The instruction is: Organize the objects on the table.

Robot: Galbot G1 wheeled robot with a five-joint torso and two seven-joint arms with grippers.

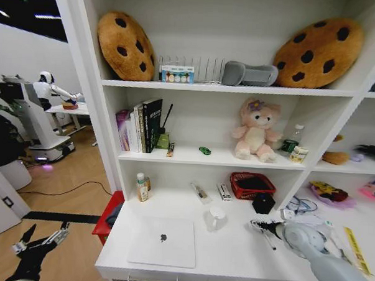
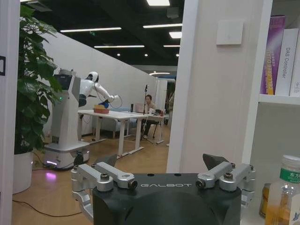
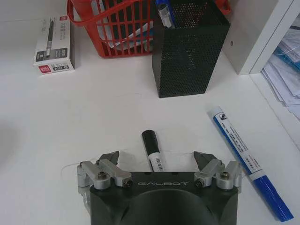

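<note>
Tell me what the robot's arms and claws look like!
Each gripper, the right gripper and the left gripper, has a chunky black body with GALBOT printed on it in pale letters. Two shiny silver metal links with round bolts stick out at the sides and carry small dark pointed fingertips. The right arm is smooth, rounded and light grey.

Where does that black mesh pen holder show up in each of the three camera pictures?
Head view: the black mesh pen holder stands on the white desk, beside the red basket, beyond the right claw.
Left wrist view: not in it.
Right wrist view: the holder stands ahead of the open claw, past a black marker.
Shared landmark: the red basket.
</note>
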